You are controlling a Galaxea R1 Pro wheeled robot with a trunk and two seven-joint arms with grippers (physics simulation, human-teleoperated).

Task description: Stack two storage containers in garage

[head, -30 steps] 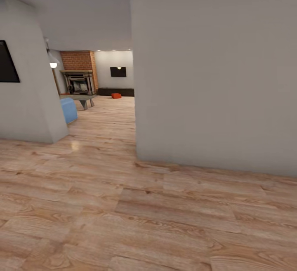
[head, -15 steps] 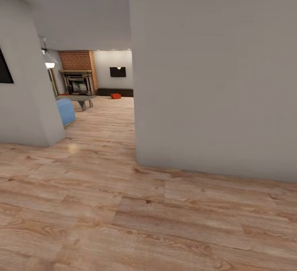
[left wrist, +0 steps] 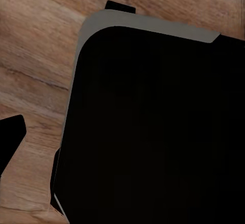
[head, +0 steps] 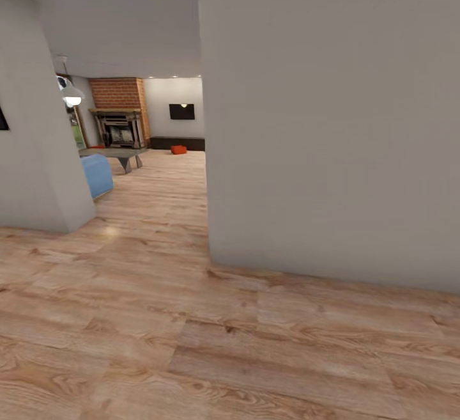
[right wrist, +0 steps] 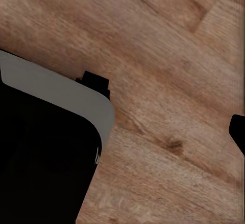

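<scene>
Head view: one storage container [head: 179, 149], small red-orange shape far down living room [head: 160, 171], on wood-plank floor [head: 191, 318] before dark low bench [head: 179, 144], beside brick fireplace [head: 120, 110]. Too distant to judge long axis or heading. Wrist views: dark robot body over planks; gripper state cannot be told.

No legible text, label, brand, number or sign appears on any surface: the grey walls, the wood-plank floor, the brick fireplace and the dark wall screen are all unmarked, and the dark robot body seen from the wrists is likewise plain.
</scene>
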